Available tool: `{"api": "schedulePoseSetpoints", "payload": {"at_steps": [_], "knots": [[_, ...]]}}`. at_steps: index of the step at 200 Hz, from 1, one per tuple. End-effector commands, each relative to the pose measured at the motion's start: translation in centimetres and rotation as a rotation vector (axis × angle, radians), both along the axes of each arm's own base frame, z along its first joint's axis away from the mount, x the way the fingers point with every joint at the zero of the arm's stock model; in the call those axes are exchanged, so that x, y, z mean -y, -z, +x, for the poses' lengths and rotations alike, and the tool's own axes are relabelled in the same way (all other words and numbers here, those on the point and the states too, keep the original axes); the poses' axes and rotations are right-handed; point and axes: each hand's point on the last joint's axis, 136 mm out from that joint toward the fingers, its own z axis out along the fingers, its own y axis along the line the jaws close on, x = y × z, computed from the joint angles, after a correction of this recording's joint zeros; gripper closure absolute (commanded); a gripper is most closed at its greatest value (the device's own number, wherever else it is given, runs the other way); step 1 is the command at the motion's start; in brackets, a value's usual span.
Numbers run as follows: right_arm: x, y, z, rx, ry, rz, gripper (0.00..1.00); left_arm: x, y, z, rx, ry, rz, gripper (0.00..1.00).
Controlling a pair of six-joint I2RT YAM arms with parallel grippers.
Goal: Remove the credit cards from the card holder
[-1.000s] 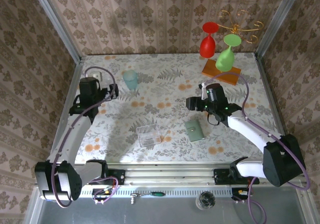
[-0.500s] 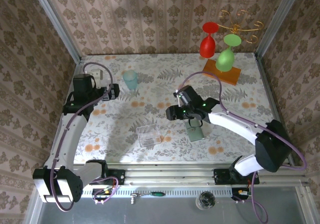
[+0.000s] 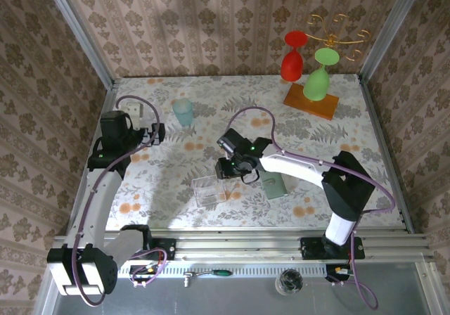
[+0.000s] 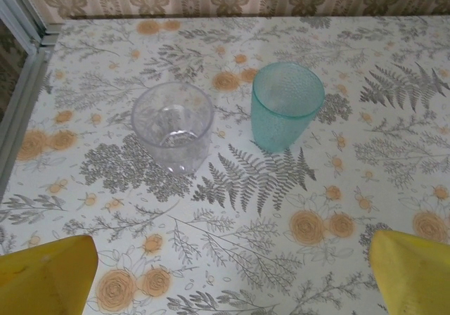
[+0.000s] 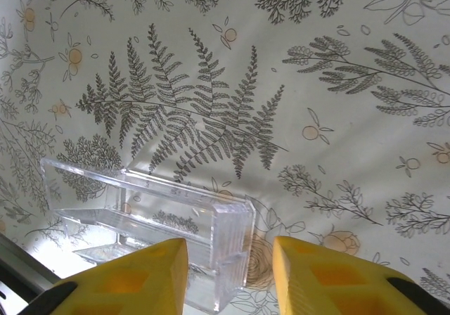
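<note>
**Right tool over the clear box, wallet off to its right**

- Right tool (image 3: 227,169) hung over the far right corner of the clear box (image 3: 209,190). In the wrist view the tool (image 5: 228,246) showed a narrow gap between its fingers (image 5: 126,280), and the box (image 5: 148,209) lay under them. It held nothing, and I couldn't tell whether it touched the box.
- Card holder (image 3: 275,187) lay flat on the bench (image 3: 365,139), partly under the right forearm. It looked closed, so the cards were presumably inside.
- Key relation: the holder sat to the right of the right tool, just beside the box's right side and about level with the box. Its long axis ran roughly near-to-far with a slight tilt.
- The right arm was clearly the nearer one, and its own forearm crossed over the far edge of the holder.
- Left tool (image 3: 157,131) was wide open and held nothing. It was parked at the far left of the bench, well apart from the holder. Its wrist view, with the tool (image 4: 228,259) at the bottom, faced a clear cup (image 4: 172,126) and a teal cup (image 4: 287,114) standing side by side.
- Judgement: the task hadn't started on the holder itself. The next move calls for the right tool to shift slightly left and nearer, onto the box.
</note>
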Motion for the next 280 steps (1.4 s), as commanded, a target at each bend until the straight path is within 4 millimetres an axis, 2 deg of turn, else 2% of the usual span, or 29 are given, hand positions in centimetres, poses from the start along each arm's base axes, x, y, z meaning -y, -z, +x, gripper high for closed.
{"api": "schedulePoseSetpoints", "payload": {"at_steps": [1, 83, 169, 280], "knots": [[0.2, 0.0, -0.2, -0.008, 0.017, -0.059, 0.65, -0.9, -1.4, -0.1, 0.065, -0.023, 0.025, 0.0], [0.4, 1.5, -1.4, -0.065, -0.001, -0.125, 0.71, -0.9, -1.4, -0.2, 0.06, -0.021, 0.02, 0.0], [-0.7, 2.3, -1.4, -0.097, -0.038, -0.123, 0.75, -1.4, -1.5, -0.3, 0.067, -0.038, 0.027, 0.0], [-0.9, 2.9, -1.3, -0.107, -0.044, -0.133, 0.82, -1.4, -1.1, -0.1, 0.05, -0.034, 0.021, 0.0]]}}
